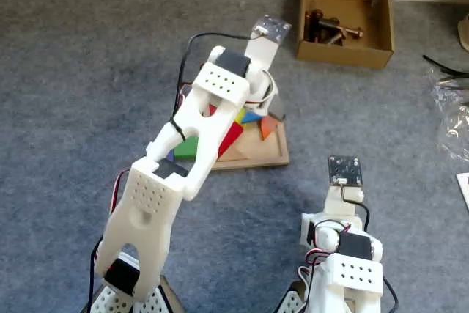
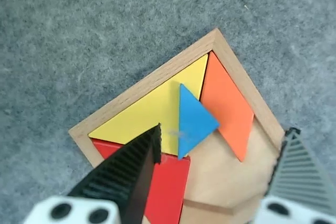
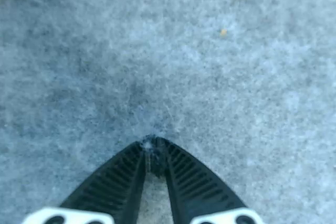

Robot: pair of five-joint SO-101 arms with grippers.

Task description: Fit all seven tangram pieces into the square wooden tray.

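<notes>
The square wooden tray (image 1: 275, 157) lies at the centre of the high view on grey carpet (image 1: 73, 71), with the left arm stretched over it. The left gripper (image 2: 224, 131) hangs above the tray's interior, fingers apart and holding nothing. Its black finger (image 2: 131, 171) is over the red piece (image 2: 168, 182). The yellow triangle (image 2: 136, 119) lies against the rim, with the orange parallelogram (image 2: 228, 106) beside it. A green piece (image 1: 187, 148) shows at the tray's left end, partly hidden by the arm. The blue triangle (image 2: 191, 121) overlaps the yellow triangle's edge and is judged not seated; the spread fingers suggest readiness to shift it. Bare wood shows beside the orange piece. The right gripper (image 3: 152, 142), fingers together and empty, sits over carpet at lower right, apparently parked clear of the work.
</notes>
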